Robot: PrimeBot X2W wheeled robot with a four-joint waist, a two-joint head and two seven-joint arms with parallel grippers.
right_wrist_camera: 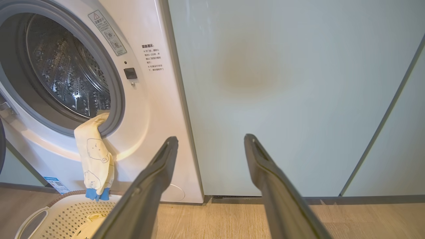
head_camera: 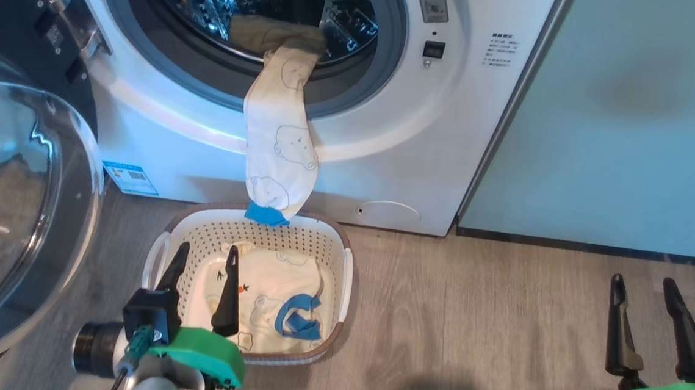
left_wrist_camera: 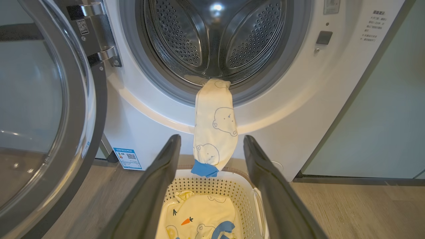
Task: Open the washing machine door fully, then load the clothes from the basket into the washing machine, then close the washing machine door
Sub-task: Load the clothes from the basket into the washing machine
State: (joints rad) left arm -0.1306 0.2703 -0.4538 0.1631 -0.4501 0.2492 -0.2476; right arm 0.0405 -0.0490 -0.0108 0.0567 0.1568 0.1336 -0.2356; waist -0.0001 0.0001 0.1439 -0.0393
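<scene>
Glossy white washing machine [head_camera: 386,161], shiny perforated steel drum [left_wrist_camera: 252,36] at twelve o'clock, matt cream cloth garment [head_camera: 277,147], perforated cream plastic basket [head_camera: 295,240], clear glass door bowl [head_camera: 11,196] at nine o'clock, matt wood-grain floor [head_camera: 467,326].

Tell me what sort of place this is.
Probably a home laundry corner: a front-loading washer with its door open, a basket of clothes on the wooden floor, pale green cabinets alongside.

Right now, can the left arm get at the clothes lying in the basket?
Probably yes. The left tool hangs open over the basket, nothing covers the clothes inside, and the hanging garment only reaches the far rim.
</scene>
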